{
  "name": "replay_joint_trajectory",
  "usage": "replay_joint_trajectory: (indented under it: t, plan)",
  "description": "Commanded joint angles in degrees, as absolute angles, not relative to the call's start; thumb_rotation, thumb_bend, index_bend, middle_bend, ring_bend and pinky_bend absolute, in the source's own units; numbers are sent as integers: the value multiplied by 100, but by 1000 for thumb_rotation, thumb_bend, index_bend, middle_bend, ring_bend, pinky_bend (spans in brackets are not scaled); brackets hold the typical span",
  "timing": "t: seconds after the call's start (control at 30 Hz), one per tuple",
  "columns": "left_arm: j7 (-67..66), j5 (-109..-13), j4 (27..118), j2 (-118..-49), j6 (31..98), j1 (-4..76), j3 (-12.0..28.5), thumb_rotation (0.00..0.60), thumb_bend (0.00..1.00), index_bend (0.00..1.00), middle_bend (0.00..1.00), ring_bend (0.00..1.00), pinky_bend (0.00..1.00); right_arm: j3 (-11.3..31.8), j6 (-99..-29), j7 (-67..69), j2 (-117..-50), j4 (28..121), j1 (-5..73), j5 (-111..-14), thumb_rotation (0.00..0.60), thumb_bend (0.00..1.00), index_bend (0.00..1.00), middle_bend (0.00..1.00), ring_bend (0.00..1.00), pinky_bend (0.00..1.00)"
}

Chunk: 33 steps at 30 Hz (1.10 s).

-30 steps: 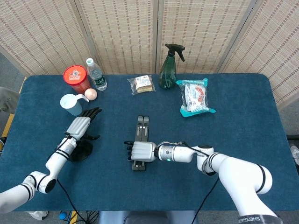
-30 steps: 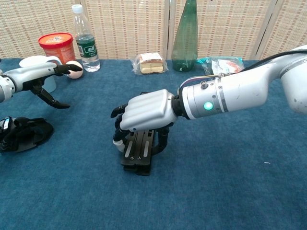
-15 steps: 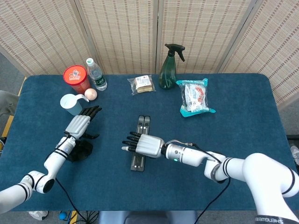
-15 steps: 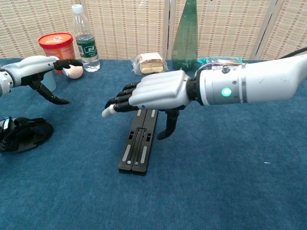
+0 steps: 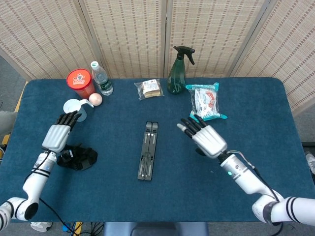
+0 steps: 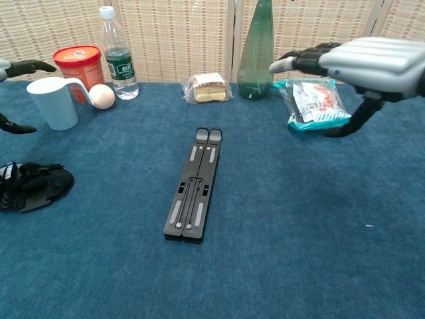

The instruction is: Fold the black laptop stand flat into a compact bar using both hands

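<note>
Right hand (image 5: 209,140) has lifted off and withdrawn rightward, fingers spread, empty; left hand (image 5: 57,133) likewise open. Laptop stand (image 5: 147,150) lies flat mid-table, long axis front-to-back, nearer right hand

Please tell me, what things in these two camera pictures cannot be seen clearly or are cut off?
- Left hand: in the chest view only fingertips show at the left edge.
- Small print on the clear plastic water bottle: too small to read in both views.
- Green glass spray bottle: its top is cut off by the upper edge in the chest view.
- Black crumpled object: too dark in both views to say what it is.
</note>
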<state>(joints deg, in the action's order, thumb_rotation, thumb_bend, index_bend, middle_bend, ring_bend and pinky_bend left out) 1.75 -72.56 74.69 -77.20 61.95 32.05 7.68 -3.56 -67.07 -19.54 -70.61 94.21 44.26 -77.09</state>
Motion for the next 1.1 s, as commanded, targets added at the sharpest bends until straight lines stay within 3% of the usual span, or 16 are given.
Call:
replay_joint_trajectory:
  t: [0.03,0.3,0.6,1.1]
  plan:
    - [-184,-6879,8001,-7338,6586,2748,733,600,173,0,5,10,4,-438,-7176,-2084,-6615,9794,3838,-7405,600,132,0,18,0,0]
    - [-525,-6811,8809,-6813,7501,1915,485,600,173,3,5,10,4,-688,-8010,-2149,-6183,10007,2733,-7156,600,131,0,19,0,0]
    - [-855,-7258,9522,-6645,8458,1233,230,600,173,4,6,10,3,-747,-8971,-2135,-6209,10159,1610,-7134,600,132,0,21,0,0]
    - [-1231,-7625,9930,-6635,8719,875,113,600,173,5,7,10,3,-579,-9088,-2280,-6056,10344,1090,-7610,600,131,0,33,0,0]
